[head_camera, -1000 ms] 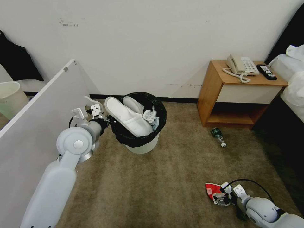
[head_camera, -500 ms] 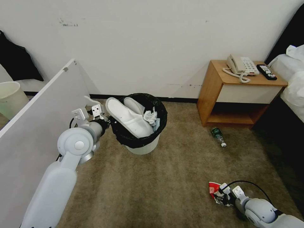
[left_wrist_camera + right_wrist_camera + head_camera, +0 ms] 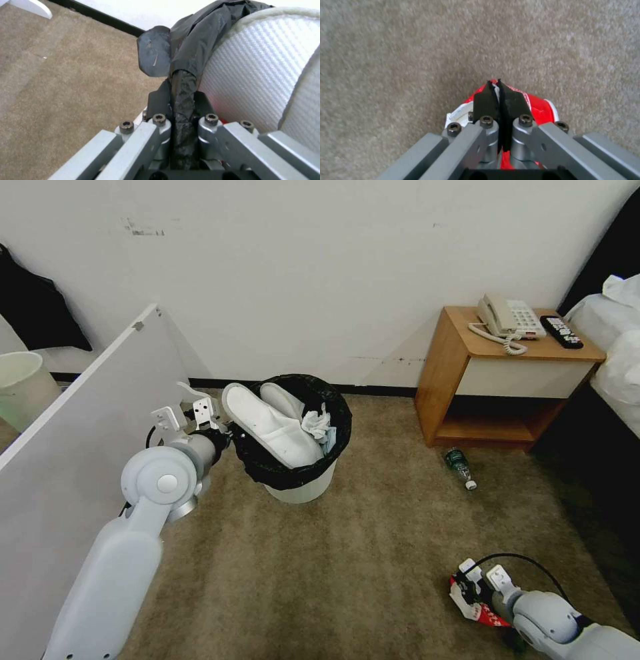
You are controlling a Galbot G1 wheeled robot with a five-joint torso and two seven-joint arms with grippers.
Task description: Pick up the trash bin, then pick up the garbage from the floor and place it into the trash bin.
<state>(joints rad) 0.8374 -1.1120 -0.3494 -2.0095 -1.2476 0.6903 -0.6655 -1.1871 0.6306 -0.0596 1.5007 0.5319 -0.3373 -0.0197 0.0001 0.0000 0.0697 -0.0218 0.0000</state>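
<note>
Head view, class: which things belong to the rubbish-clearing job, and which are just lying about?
Part of the job:
- trash bin, rim held in the left gripper jaws
- slippers and tissue inside it
- red-white wrapper, pinched by the right gripper
- bottle on the carpet

Just lying about:
- telephone
- remote
- nightstand
- unlined bucket

No lettering, brand or number can be read anywhere. The red-white wrapper (image 3: 538, 107) pinched in the right gripper (image 3: 499, 100) carries white marks too blurred to make out. Beside the wooden nightstand (image 3: 467, 373), the green label on the bottle (image 3: 459, 463) is too small to read, as are the keys of the telephone (image 3: 510, 318) and remote (image 3: 561, 332) on top of it.
</note>
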